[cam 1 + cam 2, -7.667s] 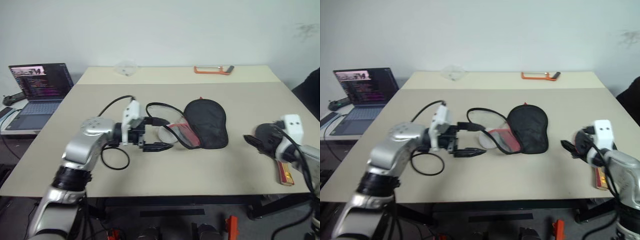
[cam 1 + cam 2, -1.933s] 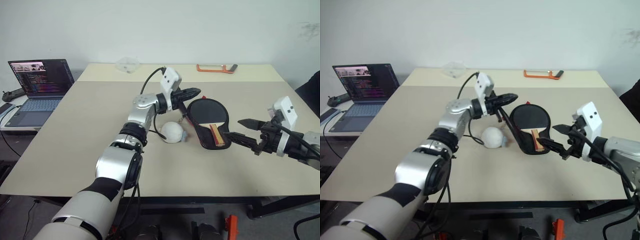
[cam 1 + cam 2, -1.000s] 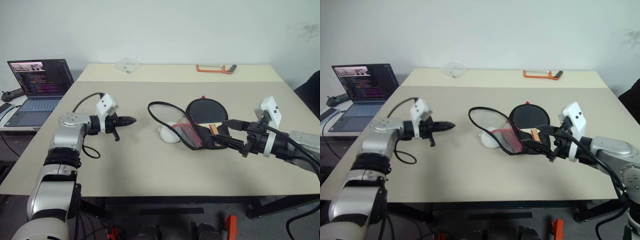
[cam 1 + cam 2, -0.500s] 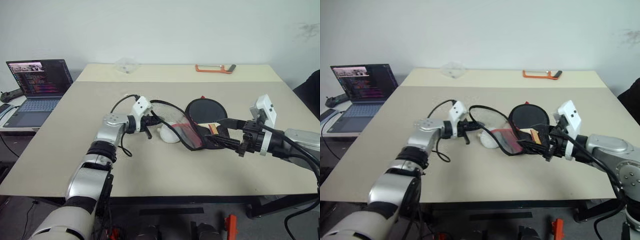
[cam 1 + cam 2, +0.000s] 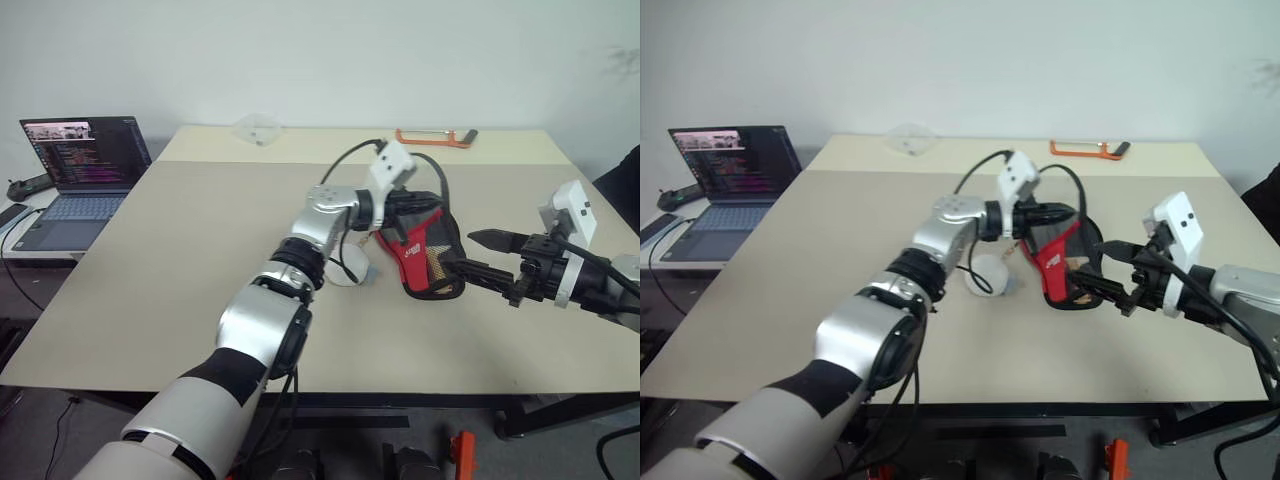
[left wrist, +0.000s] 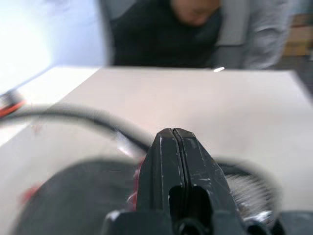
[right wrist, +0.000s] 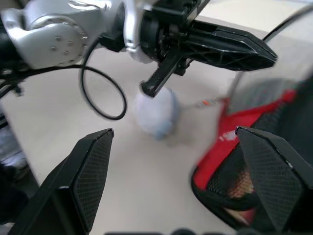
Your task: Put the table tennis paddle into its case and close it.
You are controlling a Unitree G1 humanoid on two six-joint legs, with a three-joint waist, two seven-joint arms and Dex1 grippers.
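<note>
Two grippers: left fingers (image 6: 173, 161) pressed together over case (image 5: 425, 255), possibly touching; right fingers (image 7: 93, 169) spread.

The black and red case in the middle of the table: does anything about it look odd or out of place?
Yes. The case is not closed: its red flap is folded up and the edge gapes. A white ball sits on the table right beside it, apart from the paddle gear. The left gripper, shut, reaches over the case; the right gripper waits open.
</note>
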